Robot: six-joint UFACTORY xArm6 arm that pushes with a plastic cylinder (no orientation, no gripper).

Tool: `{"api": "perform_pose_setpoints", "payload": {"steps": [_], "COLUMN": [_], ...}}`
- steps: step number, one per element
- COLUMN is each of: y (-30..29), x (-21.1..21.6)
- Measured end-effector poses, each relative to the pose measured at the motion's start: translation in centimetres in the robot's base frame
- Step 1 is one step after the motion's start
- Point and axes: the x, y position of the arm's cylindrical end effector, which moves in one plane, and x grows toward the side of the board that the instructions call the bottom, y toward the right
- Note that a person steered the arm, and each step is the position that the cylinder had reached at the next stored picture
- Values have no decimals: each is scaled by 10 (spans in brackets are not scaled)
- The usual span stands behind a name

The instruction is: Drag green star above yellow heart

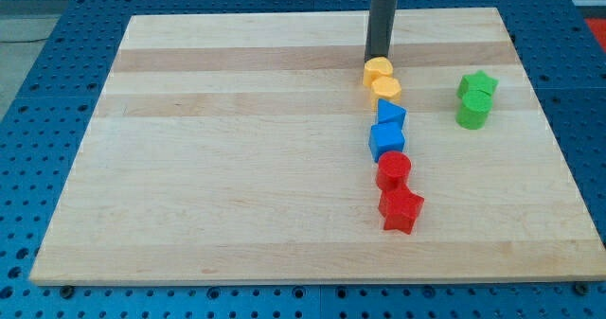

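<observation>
The green star point(479, 83) lies at the view's right on the wooden board, touching a green cylinder point(472, 111) just below it. The yellow heart point(386, 87) lies near the board's upper middle, touching a yellow round block point(377, 70) below it. My tip point(378, 57) stands at the top edge of the yellow heart, well left of the green star.
Below the yellow heart runs a column of blocks: a blue triangular block point(391, 113), a blue cube point(386, 139), a red cylinder point(393, 169) and a red star point(401, 208). The wooden board point(218, 168) rests on a blue perforated table.
</observation>
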Motion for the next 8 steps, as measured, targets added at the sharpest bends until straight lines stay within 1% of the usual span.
{"api": "perform_pose_setpoints", "payload": {"steps": [1,2,3,4,5,6,8], "y": [25,106,172,220,239,226,183], "x": [0,-1,0,21,76,90,88]}}
